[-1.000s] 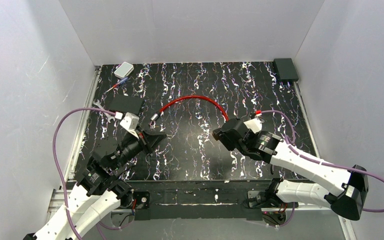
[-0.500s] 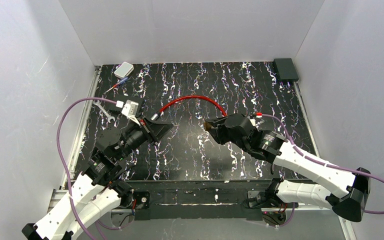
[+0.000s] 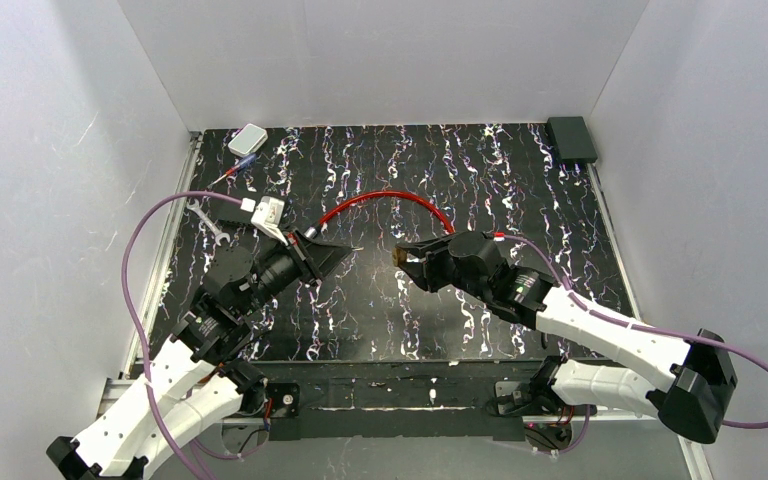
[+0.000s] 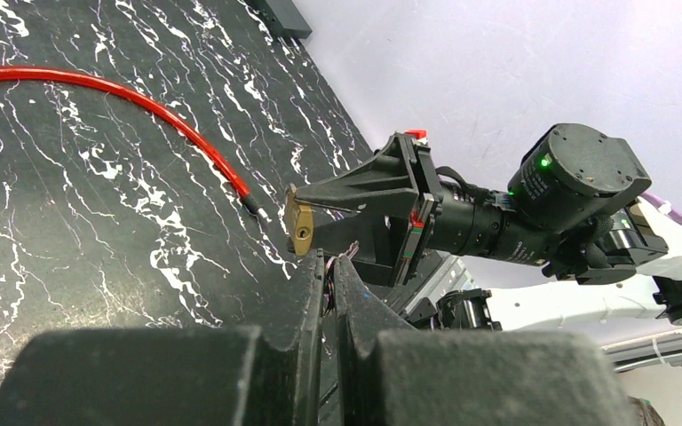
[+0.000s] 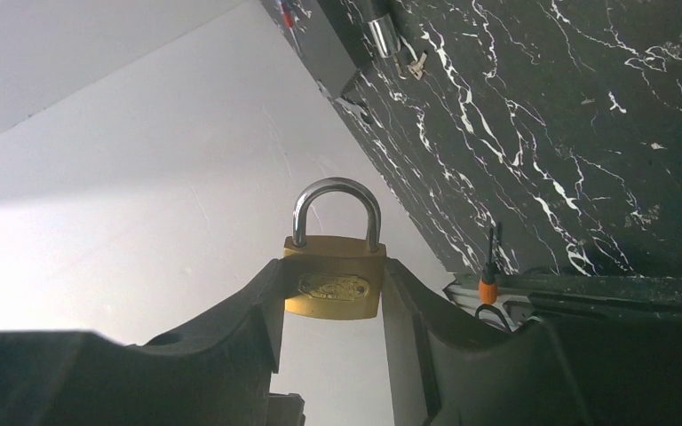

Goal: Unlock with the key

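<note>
Right wrist view: padlock — likely stiff, slick brass — clamped by its body between right fingers; left fingers pressed together.

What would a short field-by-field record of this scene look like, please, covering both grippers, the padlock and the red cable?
Right gripper: closed on the brass padlock, holding it by its sides, clear of the table.
Padlock: steel shackle closed, keyhole end turned towards the left gripper.
Left gripper: shut, tips near the padlock but apart from it; a key between them can just be made out.
Red plastic-coated cable: lying curved on the black marbled table, behind both grippers.
Task stage: not yet unlocked.
</note>
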